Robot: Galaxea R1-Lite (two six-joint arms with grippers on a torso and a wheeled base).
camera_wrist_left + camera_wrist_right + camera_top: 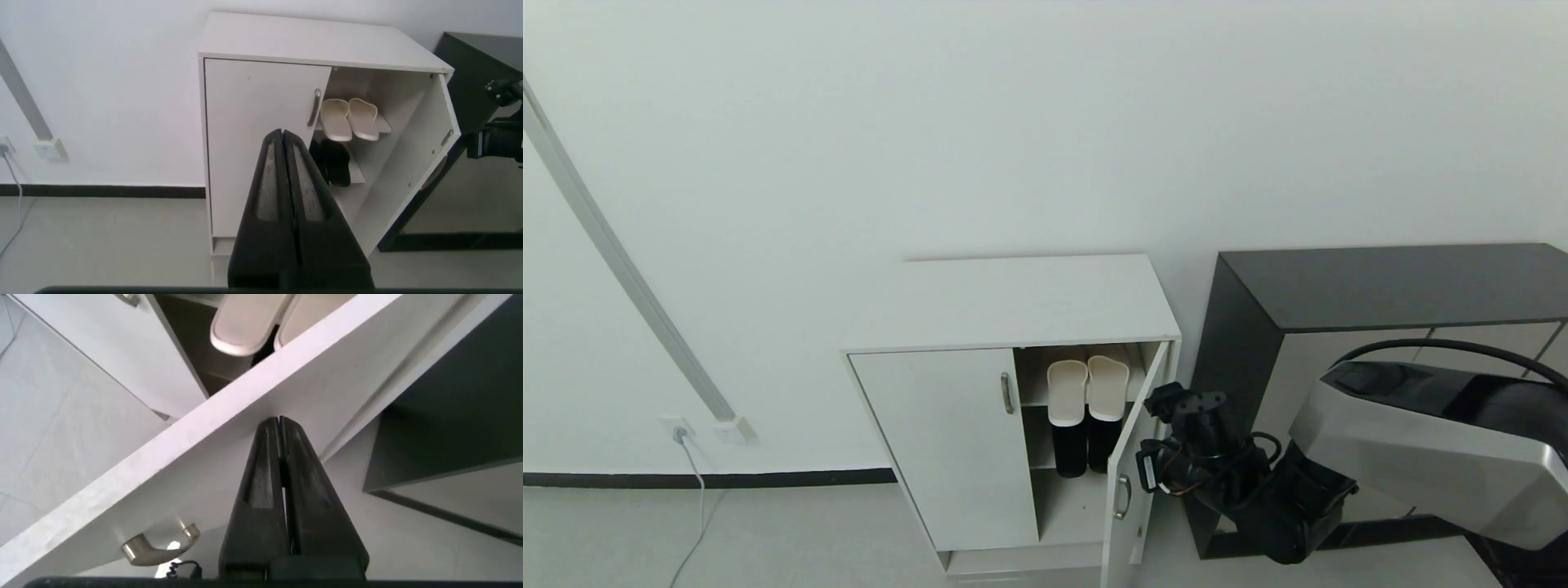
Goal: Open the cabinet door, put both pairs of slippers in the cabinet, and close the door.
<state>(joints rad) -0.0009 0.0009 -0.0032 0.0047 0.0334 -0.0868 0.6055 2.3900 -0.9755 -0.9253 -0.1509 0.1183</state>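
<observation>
R gripper (280, 425): fingers pressed together, nothing held. Tip is at the outer face of the open door (1131, 457), above its handle (1123, 496). Contact looks likely from the right wrist view but can't confirm.

L gripper (282, 135): also closed up and empty, hanging in front of the cabinet (1013, 302), well apart from it.

Door is the right-hand one, swung out roughly halfway. L door (939, 441) is closed.

Inside: white pair (1086, 390) on the upper shelf, side by side, at the shelf's front edge. Black pair (1082, 445) on the shelf below, directly under them. Dark unit (1380, 286) stands just beside the cabinet on the robot's right, behind the R arm.

Step, as I read it: both pairs are stowed, so only the closing is left. Next move probably needs the R gripper to push the outer face toward the cabinet front, following the hinge arc until the door meets the L door's edge. Risks: tip sliding off the face, or slipper ends at the shelf edges catching the door.
</observation>
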